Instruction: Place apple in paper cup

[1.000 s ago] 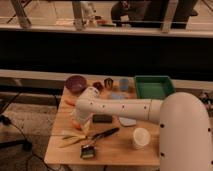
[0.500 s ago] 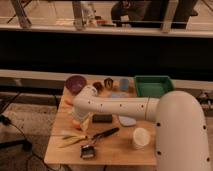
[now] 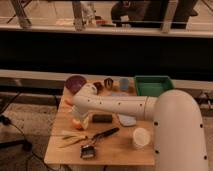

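White rounded arm (image 3: 125, 106), small dark dots along shell; claw (image 3: 80, 121) at table's left.

Gripper (image 3: 80, 121) at apple (image 3: 76, 124); black block (image 3: 102, 118) toward paper cup (image 3: 141, 137).

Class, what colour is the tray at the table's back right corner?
Green tray, in the camera view; the gripper is down by the apple.

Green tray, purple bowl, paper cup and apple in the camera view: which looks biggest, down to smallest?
1. Green tray
2. Purple bowl
3. Paper cup, though it is nearer the camera, so unsure against the bowl
4. Apple, partly hidden by the gripper right over it
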